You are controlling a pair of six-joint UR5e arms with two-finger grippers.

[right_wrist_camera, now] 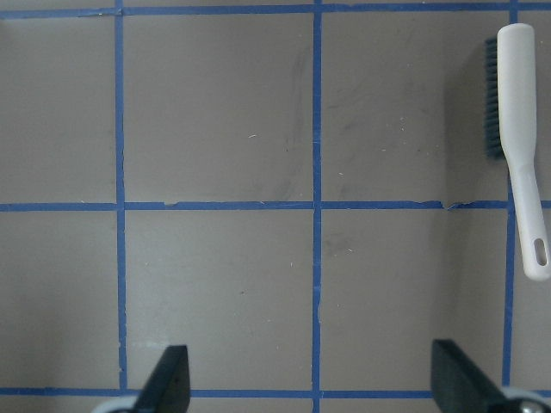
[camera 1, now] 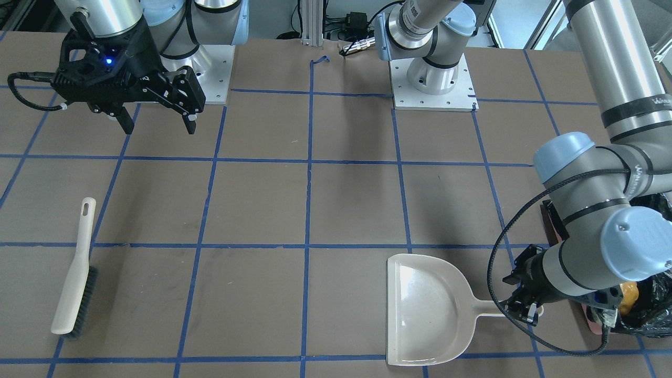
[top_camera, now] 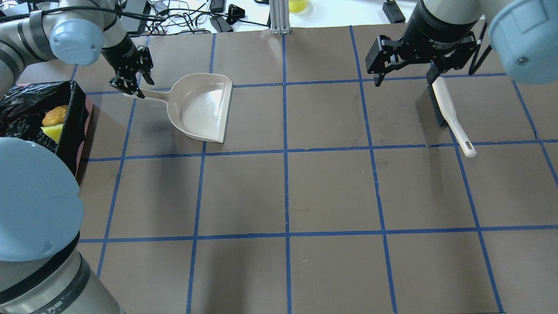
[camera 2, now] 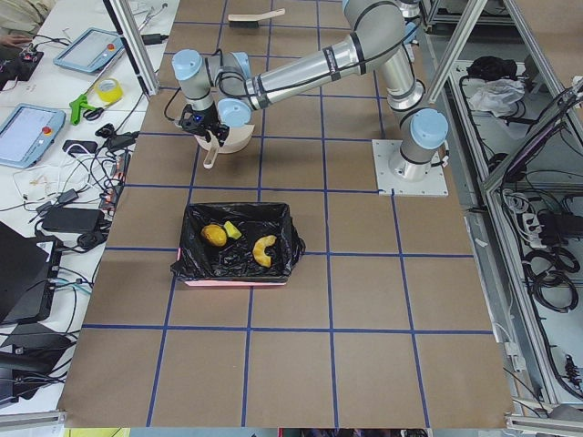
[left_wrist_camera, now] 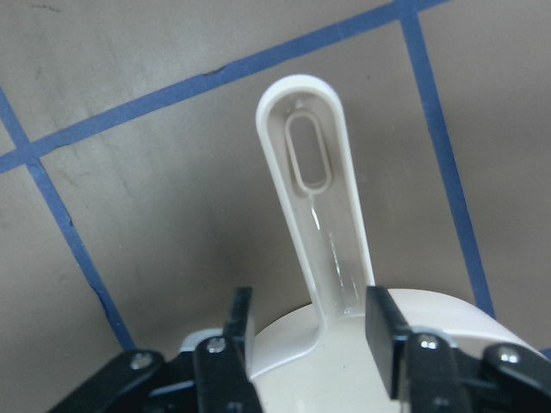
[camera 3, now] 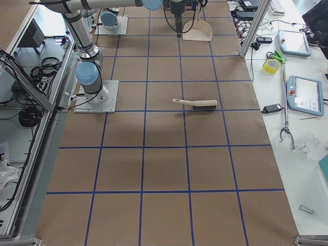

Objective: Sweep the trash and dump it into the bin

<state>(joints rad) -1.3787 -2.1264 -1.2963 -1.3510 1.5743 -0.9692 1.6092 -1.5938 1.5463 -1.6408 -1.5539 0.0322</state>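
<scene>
The trash lies in the bin (camera 2: 232, 280), a pinkish box lined with a black bag at the table's left end. It is a golden-brown lump (camera 2: 214, 236), a yellow-green sponge (camera 2: 232, 230) and an orange-tan curved piece (camera 2: 264, 250). The lump (top_camera: 54, 116) and sponge (top_camera: 53, 132) also show from overhead. The beige dustpan (top_camera: 202, 107) lies flat and bare beside the bin (top_camera: 73, 131). My left gripper (top_camera: 130, 85) is open, its fingers well above the dustpan handle (left_wrist_camera: 314, 215). My right gripper (top_camera: 403, 76) hangs open above the table, holding nothing.
The beige brush (top_camera: 449, 111) with dark bristles lies on the table at the right, just past the right gripper; it also shows in the right wrist view (right_wrist_camera: 516, 129). Brown paper with blue tape lines covers the table. Cables and devices sit past its far edge.
</scene>
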